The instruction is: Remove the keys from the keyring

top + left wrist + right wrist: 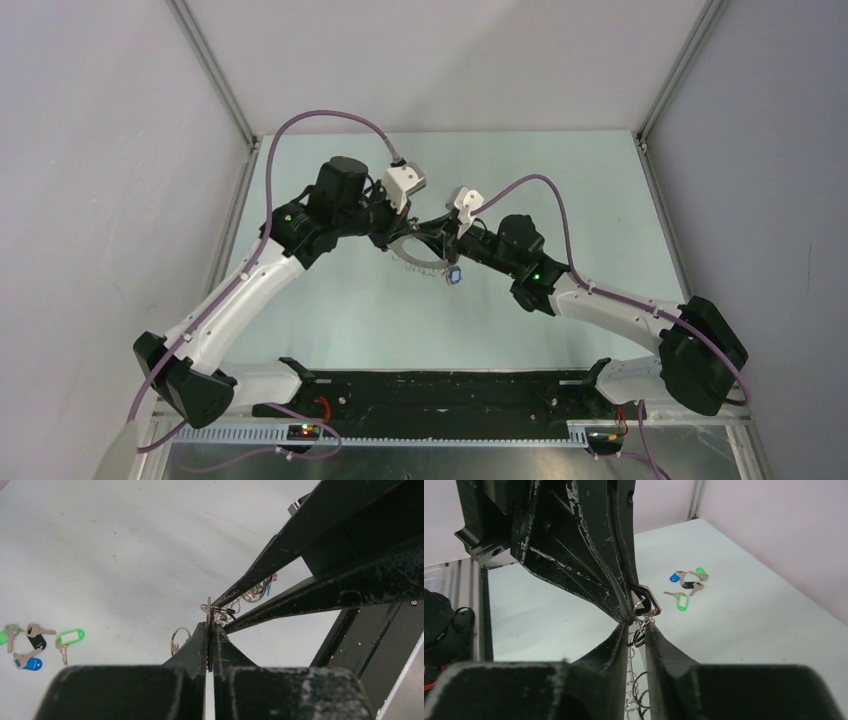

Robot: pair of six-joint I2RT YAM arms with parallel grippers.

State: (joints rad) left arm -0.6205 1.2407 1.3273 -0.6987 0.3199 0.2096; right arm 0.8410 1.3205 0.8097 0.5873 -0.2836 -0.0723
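Note:
The keyring (420,258) is held up above the table between both grippers. My left gripper (210,625) is shut on the ring's flat rim, seen edge-on (208,611), with wire loops (178,639) sticking out beside the fingers. My right gripper (637,626) is shut on a small wire loop (640,636) at the ring's edge, just below a metal clasp (648,602). A blue-tagged key (455,275) hangs from the ring. Several loose keys lie on the table, with green (70,637), black (36,641) and blue (31,664) tags; they also show in the right wrist view (685,586).
The pale green table (560,190) is walled on the left, back and right. A black rail (440,392) with the arm bases runs along the near edge. Purple cables (330,118) arch over both arms.

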